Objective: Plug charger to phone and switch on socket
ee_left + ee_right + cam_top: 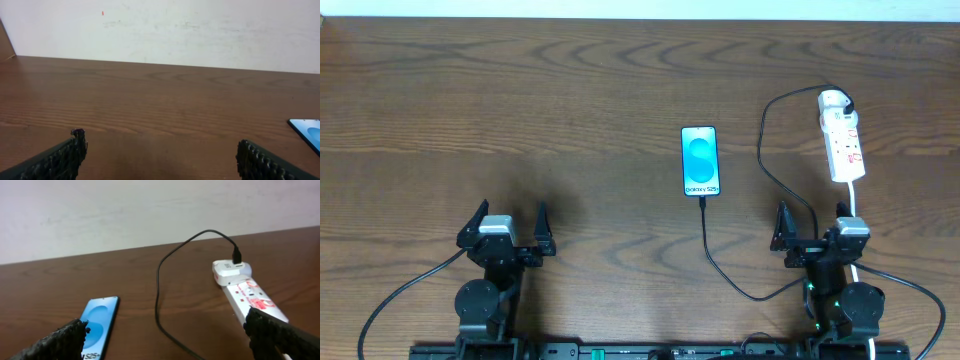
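Phone lay with charger seemingly plugged in, so the left gripper and right gripper sat spread, empty.

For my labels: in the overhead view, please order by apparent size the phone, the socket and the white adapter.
1. socket, a little longer than the phone; the two are close.
2. phone.
3. white adapter on its far end, clearly smallest.

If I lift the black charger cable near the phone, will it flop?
Probably floppy: the charger cable lies in loose curves on the table, so it would likely sag. It looks thin and light; tugging may slide the phone if the tip is seated, which I cannot tell. Its far end at the socket should anchor it.
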Robot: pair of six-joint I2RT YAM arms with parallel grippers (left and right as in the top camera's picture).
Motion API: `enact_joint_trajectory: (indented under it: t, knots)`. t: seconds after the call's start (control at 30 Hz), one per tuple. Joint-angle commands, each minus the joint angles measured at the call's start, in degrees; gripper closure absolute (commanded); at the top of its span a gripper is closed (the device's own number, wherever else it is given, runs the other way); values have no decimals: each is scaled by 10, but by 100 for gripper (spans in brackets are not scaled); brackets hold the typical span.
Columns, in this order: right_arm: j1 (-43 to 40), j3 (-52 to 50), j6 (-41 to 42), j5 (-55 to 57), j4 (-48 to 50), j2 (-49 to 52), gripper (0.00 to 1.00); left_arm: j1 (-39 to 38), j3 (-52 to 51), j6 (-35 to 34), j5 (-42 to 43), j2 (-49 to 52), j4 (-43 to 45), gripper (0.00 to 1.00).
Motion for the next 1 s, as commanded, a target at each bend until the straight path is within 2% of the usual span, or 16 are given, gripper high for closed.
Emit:
enact_joint_trajectory:
  t: [0.0,0.2,0.47,0.63,0.97]
  knots:
    - [3,-3,-73,7,0,-5,1,-1,-9,7,9,-5,-21,2]
    - [3,-3,-132,7,-1,-5,1,-1,-9,7,9,-5,-21,2]
    - [3,-3,-129,9,-1,-5,1,-1,-9,7,9,-5,-21,2]
    - [3,-3,-83,26,-2,-5,1,-1,-9,7,9,-5,-21,2]
    - [3,-3,-84,24,0,-5,1,-1,-9,7,9,-5,-21,2]
